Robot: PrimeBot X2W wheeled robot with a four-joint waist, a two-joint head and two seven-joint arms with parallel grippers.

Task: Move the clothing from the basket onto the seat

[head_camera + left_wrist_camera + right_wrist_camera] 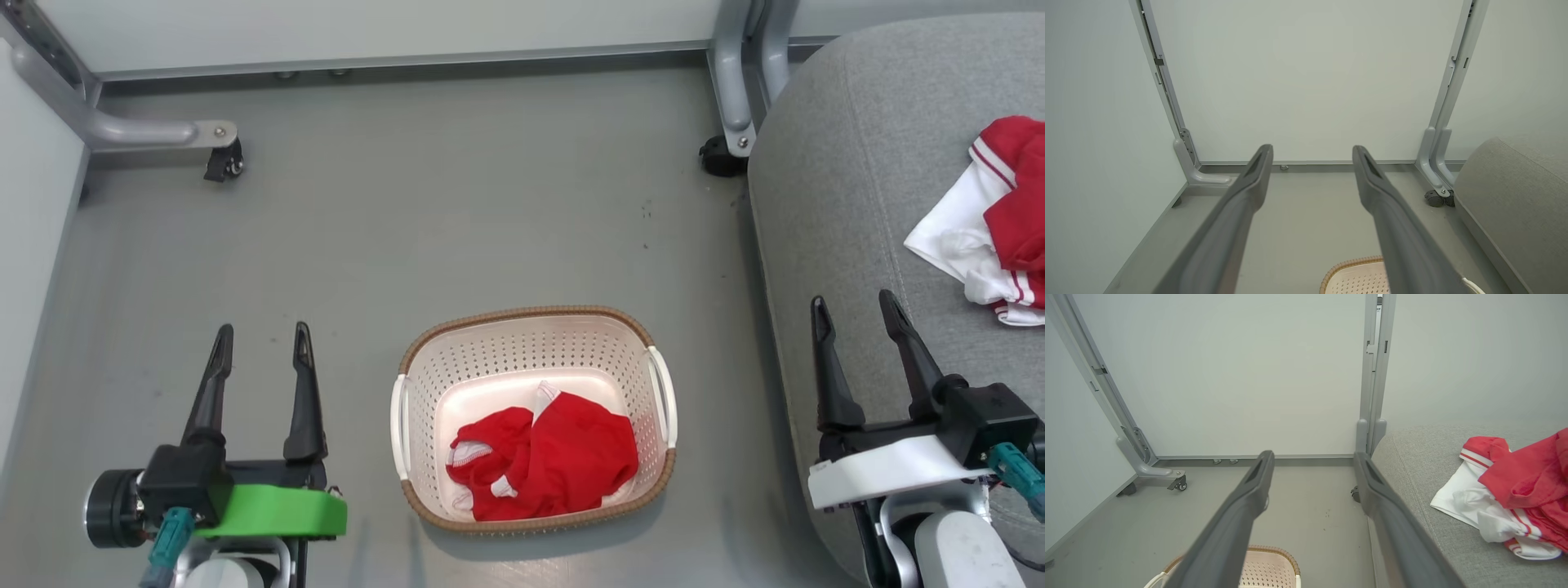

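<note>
A crumpled red garment point(543, 465) with white trim lies in the cream perforated basket point(522, 343) on the floor at centre. A second red and white garment point(992, 224) lies on the grey seat point(841, 188) at the right, and shows as well in the right wrist view point(1515, 502). My left gripper point(261, 343) stands open, with nothing in it, left of the basket. Over the seat's front edge my right gripper point(853, 314) is open and holds nothing. The basket's rim point(1349, 265) peeks in below the left fingers, and its rim point(1267, 551) below the right fingers.
Pale partition panels on grey metal legs with castors point(224, 159) point(722, 155) close off the back and the left side. A grey floor point(457, 212) stretches between them and the basket.
</note>
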